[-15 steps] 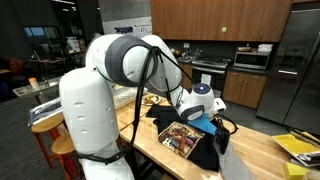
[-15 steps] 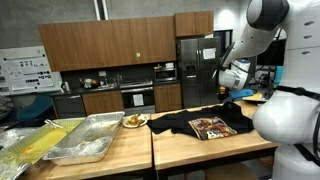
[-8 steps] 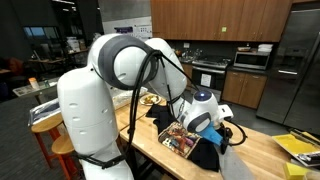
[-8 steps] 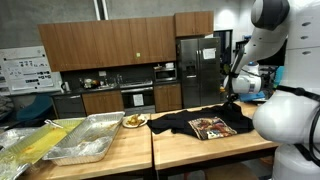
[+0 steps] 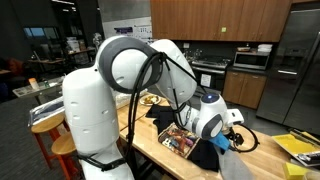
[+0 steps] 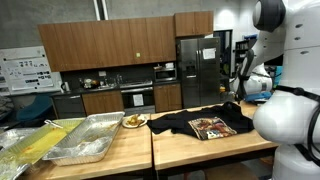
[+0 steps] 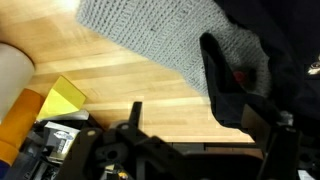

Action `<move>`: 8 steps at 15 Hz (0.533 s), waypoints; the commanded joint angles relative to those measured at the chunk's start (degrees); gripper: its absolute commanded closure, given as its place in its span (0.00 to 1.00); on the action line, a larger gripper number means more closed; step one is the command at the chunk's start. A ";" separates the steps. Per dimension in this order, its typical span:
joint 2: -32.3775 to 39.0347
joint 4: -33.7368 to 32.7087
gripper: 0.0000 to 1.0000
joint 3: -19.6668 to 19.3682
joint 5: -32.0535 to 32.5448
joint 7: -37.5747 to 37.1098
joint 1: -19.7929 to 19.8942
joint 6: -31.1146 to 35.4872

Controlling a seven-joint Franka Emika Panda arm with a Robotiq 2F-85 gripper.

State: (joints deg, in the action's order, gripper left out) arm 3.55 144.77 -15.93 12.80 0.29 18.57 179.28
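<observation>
Both exterior views are small and soft, and fine detail is lost. Light falls from the ceiling. The white arm (image 5: pixel 120 65) glares almost to blank white, while the room behind it sinks into dark. The steel fridge (image 6: pixel 195 70) carries dull reflections. The black shirt (image 6: pixel 200 123) swallows the light, and its folds are barely readable. The wrist view is close and blurred. There the table (image 7: pixel 120 85) glows warm and even, and the near parts along the bottom edge are dark and out of focus.
</observation>
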 commanded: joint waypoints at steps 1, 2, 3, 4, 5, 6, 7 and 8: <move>0.80 -2.89 0.00 -1.21 4.04 -7.41 -2.80 -4.62; 0.97 -3.42 0.00 -1.06 4.95 -9.18 -3.25 -5.73; 1.19 -4.04 0.00 -1.02 5.99 -10.95 -3.69 -6.81; 1.50 -4.67 0.00 -1.18 7.39 -13.11 -4.25 -7.78; 1.68 -5.15 0.00 -1.15 8.46 -14.88 -4.68 -8.72; 2.01 -5.73 0.00 -1.09 9.45 -16.55 -5.05 -9.64; 2.36 -6.33 0.00 -1.17 10.62 -18.25 -5.40 -10.52; 2.68 -6.83 0.00 -1.14 11.48 -19.66 -5.67 -11.28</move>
State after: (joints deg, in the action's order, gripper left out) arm 4.94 140.27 -16.16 21.00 -14.56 14.29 170.67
